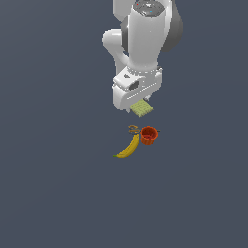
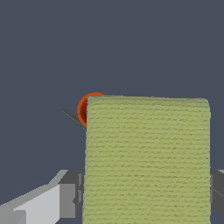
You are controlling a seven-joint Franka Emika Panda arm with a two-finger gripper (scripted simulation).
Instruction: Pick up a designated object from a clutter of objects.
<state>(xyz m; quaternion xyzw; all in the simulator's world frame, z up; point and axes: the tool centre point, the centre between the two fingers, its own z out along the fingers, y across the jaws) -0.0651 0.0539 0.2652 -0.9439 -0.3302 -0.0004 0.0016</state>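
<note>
1. Floor (image 1: pixel 48 193): a plain dark grey-blue surface fills the exterior view. Wide bare stretches lie on the exterior view's left, on its right and below the objects. No border of the surface is visible.
2. Banana (image 1: pixel 129 147): yellow, lying diagonally, the leftmost item of the clutter in the exterior view. Its upper end sits just beside the scissors and the cup.
3. Scissors (image 1: pixel 132 128): orange-handled, only partly readable in the exterior view, just above the banana's upper end and next to the cup. In the wrist view a thin dark blade (image 2: pixel 72 117) juts out beside the cup.
4. Red-orange cup (image 1: pixel 149 135): upright with its opening upward, at the exterior view's right end of the clutter. In the wrist view only an arc of it (image 2: pixel 85 107) shows past the pad's corner.
5. Yellow-green pad (image 1: pixel 141 108): the designated object. It hangs under the arm's hand, above the cup and scissors in the exterior view and apart from them. In the wrist view the pad (image 2: pixel 146 159) covers most of the lower frame, its woven face toward the camera.
6. Gripper (image 2: pixel 146 192): clamped on the yellow-green pad. One finger (image 2: pixel 70 194) presses each side edge of the pad, so the jaws stand the pad's full width apart.
7. Arm (image 1: pixel 143 43): white, descending from the top edge of the exterior view.
</note>
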